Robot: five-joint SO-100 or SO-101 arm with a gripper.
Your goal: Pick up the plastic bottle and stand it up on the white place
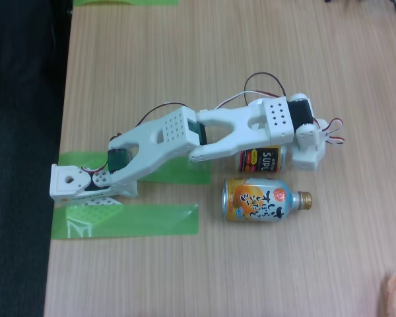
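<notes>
Pincer [310, 148] over plastic bottle [264, 159], orange can [261, 200] beside

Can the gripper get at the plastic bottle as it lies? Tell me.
Probably yes: the gripper already sits at the plastic bottle, which lies under the arm. The orange can lies close beside it, crowding that side.

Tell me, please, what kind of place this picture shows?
Probably an office or lab desk used for hobby robotics. A pale wood-grain table carries a white 3D-printed arm with exposed wires, green tape strips mark spots on it, and two drink bottles lie there as practice objects.
</notes>
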